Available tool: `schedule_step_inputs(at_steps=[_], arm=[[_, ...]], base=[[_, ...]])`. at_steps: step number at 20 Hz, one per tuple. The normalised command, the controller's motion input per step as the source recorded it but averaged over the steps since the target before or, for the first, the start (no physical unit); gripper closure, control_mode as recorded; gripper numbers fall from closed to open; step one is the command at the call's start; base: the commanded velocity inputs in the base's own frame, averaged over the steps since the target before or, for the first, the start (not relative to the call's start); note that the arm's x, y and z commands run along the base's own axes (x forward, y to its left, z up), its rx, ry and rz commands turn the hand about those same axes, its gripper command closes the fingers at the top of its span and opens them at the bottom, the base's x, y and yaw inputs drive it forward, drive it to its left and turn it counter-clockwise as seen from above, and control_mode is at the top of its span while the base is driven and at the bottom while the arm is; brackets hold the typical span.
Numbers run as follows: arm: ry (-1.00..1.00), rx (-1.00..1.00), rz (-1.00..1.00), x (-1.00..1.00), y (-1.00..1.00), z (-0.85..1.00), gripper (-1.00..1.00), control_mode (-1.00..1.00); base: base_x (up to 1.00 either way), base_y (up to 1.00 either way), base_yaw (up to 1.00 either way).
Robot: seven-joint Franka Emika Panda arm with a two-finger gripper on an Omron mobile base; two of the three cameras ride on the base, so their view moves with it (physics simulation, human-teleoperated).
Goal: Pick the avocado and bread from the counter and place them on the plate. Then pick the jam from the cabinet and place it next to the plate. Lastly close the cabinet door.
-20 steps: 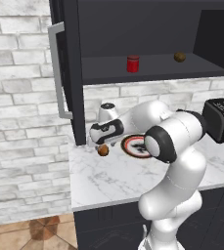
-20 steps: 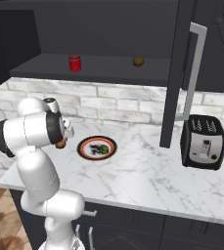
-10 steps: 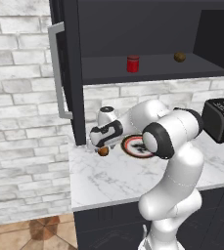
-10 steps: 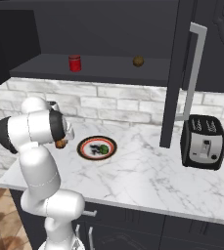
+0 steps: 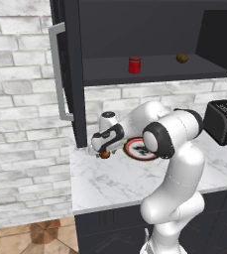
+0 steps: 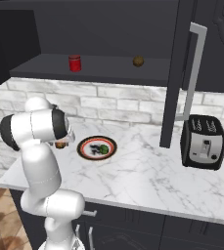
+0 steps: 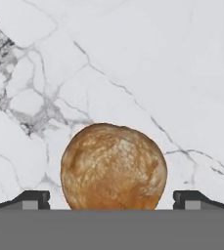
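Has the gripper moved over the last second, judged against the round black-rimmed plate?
Yes. The gripper has dropped toward the white marble counter, left of the plate, its fingers open around the orange-brown bread ball.

No text, label, brand, number or sign can be read in any of the views. The jam (image 5: pixel 134 64) jar is plain red with no label. The toaster (image 6: pixel 203 142) front shows small controls, too small to read. The plate (image 6: pixel 97 147) bears a dark pattern in its centre, not lettering.
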Motion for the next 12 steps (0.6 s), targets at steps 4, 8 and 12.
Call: schedule_step_inputs(at_steps=[4,8,12], arm=[[-0.02,0.0,0.0,0.16,0.0,-0.15,-1.0,-1.0],[-0.02,0.0,0.0,0.22,0.0,-0.12,1.0,-1.0],[0.0,0.0,0.0,0.16,0.0,-0.12,1.0,-1.0]], base=[[0.0,0.0,0.0],[0.0,0.0,0.0],[0.0,0.0,0.0]])
